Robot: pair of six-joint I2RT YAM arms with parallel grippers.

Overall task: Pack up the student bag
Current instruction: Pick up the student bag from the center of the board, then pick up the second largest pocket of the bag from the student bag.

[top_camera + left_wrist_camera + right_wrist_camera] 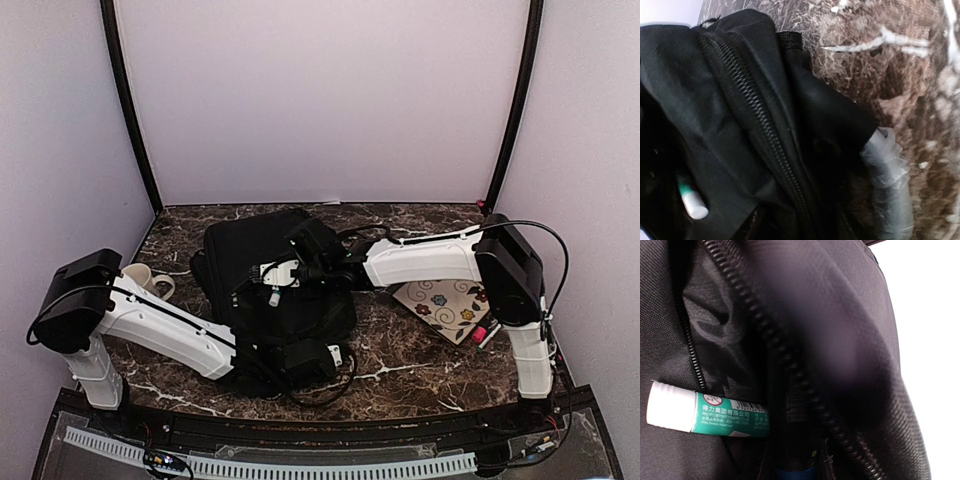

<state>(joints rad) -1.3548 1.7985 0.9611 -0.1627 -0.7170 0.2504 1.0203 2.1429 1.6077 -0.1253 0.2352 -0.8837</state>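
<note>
The student bag (pixel 262 272), a big black backpack, lies flat in the middle of the table with its zipper (pixel 760 125) open. A green and white glue stick (pixel 705 415) lies inside the opening and also shows in the left wrist view (pixel 690 200). My left gripper (pixel 335 357) is at the bag's near right corner; both dark fingertips show faintly at the bag fabric by the zipper. My right gripper (pixel 273 282) reaches over the bag's opening. Its dark fingertips just show; a dark tube with a blue end (pixel 795 472) sits low in its view.
A cream cup (pixel 146 279) stands left of the bag, behind the left arm. A flowered white card (pixel 446 306) lies under the right arm, with a small pink thing (pixel 484 332) at its near corner. Cables loop at the bag's near edge.
</note>
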